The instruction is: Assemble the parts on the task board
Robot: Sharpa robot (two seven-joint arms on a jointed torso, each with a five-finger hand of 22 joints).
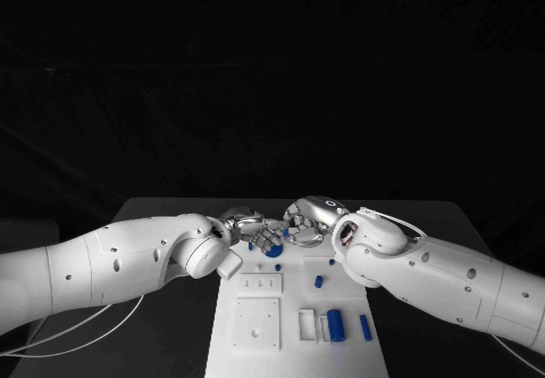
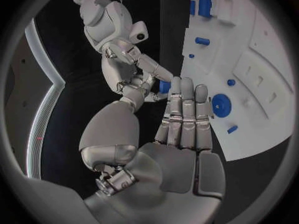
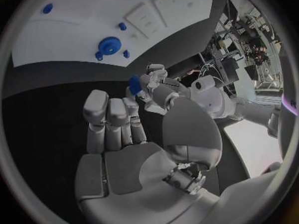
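"From the head, where are you?"
"My left robot hand [image 1: 244,224] and right robot hand [image 1: 305,220] meet fingertip to fingertip over the far end of the task board [image 1: 284,354], just above a round blue part [image 1: 274,250]."
"Left wrist?"
"A small blue part [image 2: 164,87] sits between both hands' fingertips; my left fingers [image 2: 184,109] lie straight."
"Right wrist?"
"Same part, same spot. My right hand grips it."

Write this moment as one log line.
left hand and right hand meet by white flat task board | small blue part between their fingers | right hand holds it
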